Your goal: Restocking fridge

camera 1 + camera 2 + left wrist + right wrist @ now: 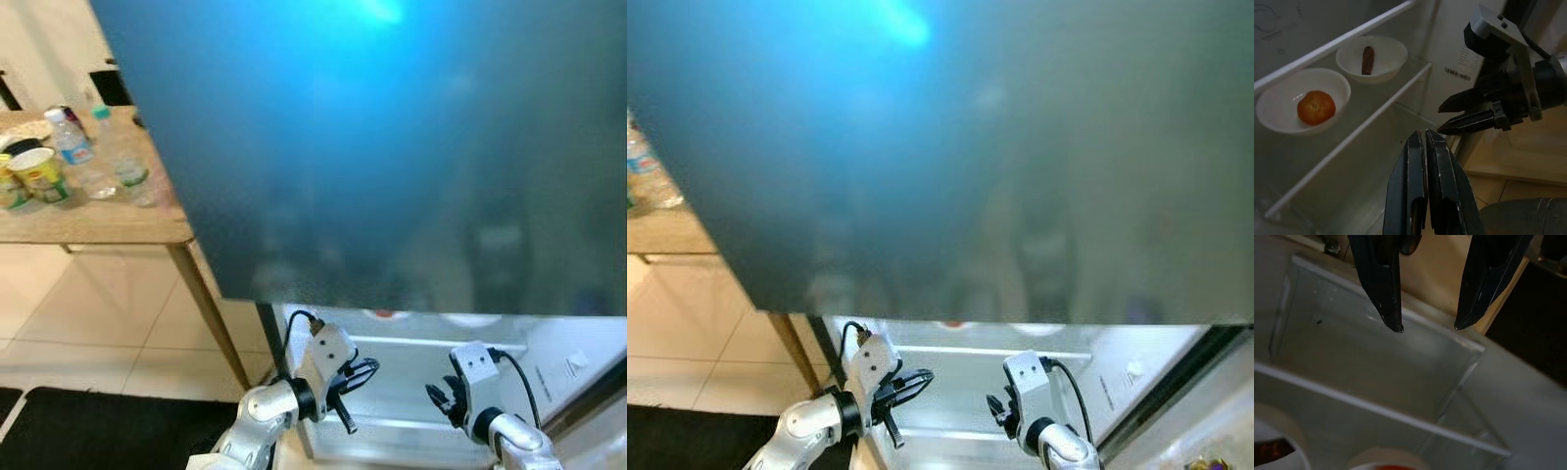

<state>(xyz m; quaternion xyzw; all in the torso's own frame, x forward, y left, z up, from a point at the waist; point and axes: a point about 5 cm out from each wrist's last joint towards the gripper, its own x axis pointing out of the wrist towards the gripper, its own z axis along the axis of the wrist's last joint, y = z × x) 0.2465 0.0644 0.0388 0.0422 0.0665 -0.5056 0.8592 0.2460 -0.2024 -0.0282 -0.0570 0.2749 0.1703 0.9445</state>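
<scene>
**Reaching into the fridge with nothing to stock**

Facing the open fridge, both arms sit low at six o'clock under a big blurred blue-grey panel, apparently the fridge itself seen close. The left pincer is clenched on nothing; the right pincer hangs released and bare over a glass shelf. Two white bowls rest on the shelf: one with an orange fruit, one with a brown stick-like item. The goods wait well apart on the wooden counter at ten o'clock: a water bottle and a yellow cup. Likely best to withdraw both arms before turning, fetch one item, and set it beside the bowls, not onto them.
</scene>
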